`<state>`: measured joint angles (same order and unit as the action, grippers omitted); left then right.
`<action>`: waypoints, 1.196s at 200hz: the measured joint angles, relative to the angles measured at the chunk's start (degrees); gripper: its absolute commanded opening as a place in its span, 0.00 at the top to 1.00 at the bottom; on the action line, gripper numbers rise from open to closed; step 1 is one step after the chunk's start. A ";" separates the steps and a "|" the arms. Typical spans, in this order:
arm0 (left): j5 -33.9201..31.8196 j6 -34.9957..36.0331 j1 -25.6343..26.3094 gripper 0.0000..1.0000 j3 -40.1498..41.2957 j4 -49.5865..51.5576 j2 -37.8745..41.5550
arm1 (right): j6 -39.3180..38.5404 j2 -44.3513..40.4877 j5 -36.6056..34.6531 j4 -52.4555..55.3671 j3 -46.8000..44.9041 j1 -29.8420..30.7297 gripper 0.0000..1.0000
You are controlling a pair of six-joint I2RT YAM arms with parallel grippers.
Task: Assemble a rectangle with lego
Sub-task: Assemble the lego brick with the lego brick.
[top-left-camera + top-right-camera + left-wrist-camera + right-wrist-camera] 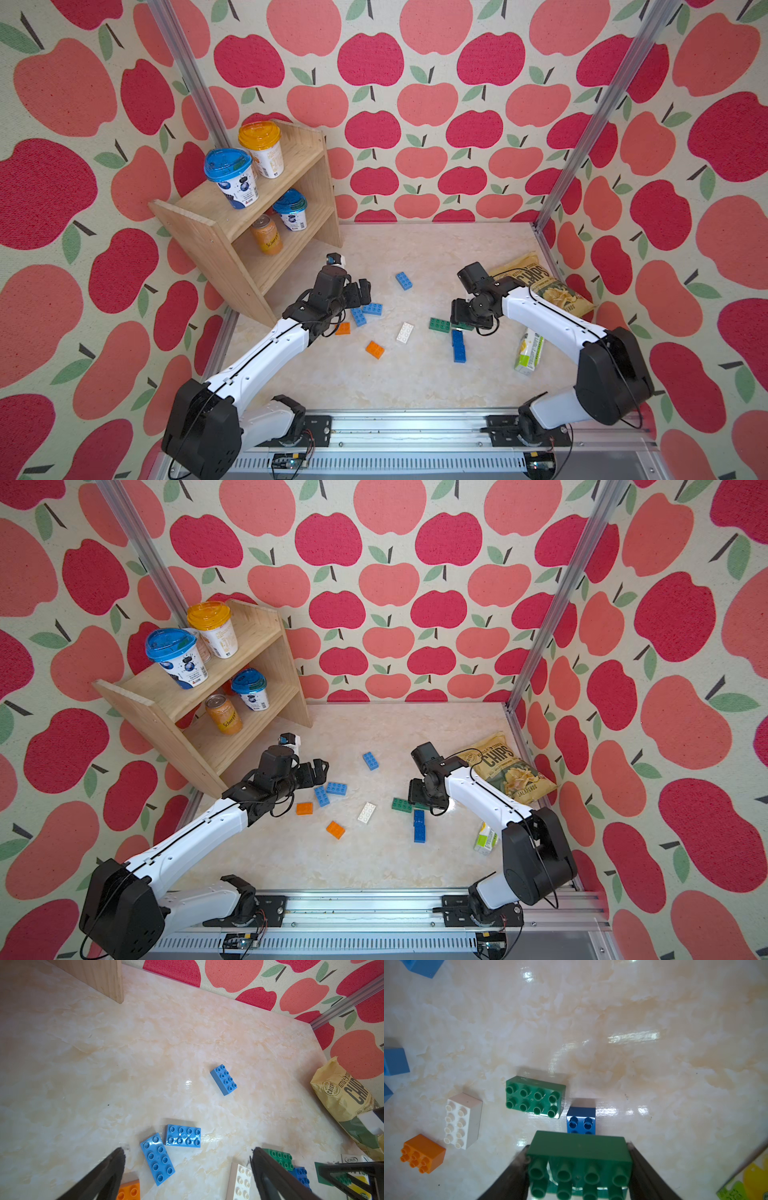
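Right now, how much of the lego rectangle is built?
Hardly any. Done: nothing is joined for sure; a green brick sits beside a dark blue brick. In hand: the right gripper is shut on a second green brick. Still to do: the open left gripper hovers by two light blue bricks; a white brick and orange bricks lie loose.

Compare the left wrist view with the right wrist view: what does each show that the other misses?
Only the left wrist view: the chips bag, the wooden shelf, the open left fingers with nothing between them, and a cut-off orange brick. Only the right wrist view: a whole orange brick near the white brick. Both: the held green brick clamped in the right fingers, the loose green brick, the dark blue brick, that white brick.
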<state>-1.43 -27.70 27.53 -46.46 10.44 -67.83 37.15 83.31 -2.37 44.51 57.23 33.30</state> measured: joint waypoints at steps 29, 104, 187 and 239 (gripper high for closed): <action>0.61 -0.02 0.00 0.03 0.00 0.00 0.00 | 2.84 -4.04 0.13 1.25 -3.74 1.99 0.51; 1.53 -1.14 0.07 0.03 0.00 -0.02 -0.17 | 3.96 -7.13 0.13 1.53 -9.16 2.60 0.53; 1.97 -1.31 0.17 0.03 -0.09 -0.04 -0.87 | 4.33 -3.04 0.11 -1.18 -9.16 2.60 0.53; 1.97 -1.31 0.17 0.03 -0.11 -0.04 -0.87 | 4.31 -1.51 0.09 -1.57 -9.11 2.60 0.53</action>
<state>0.54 -29.02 27.70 -46.57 10.39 -68.71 41.45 81.80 -2.28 42.94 48.12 35.90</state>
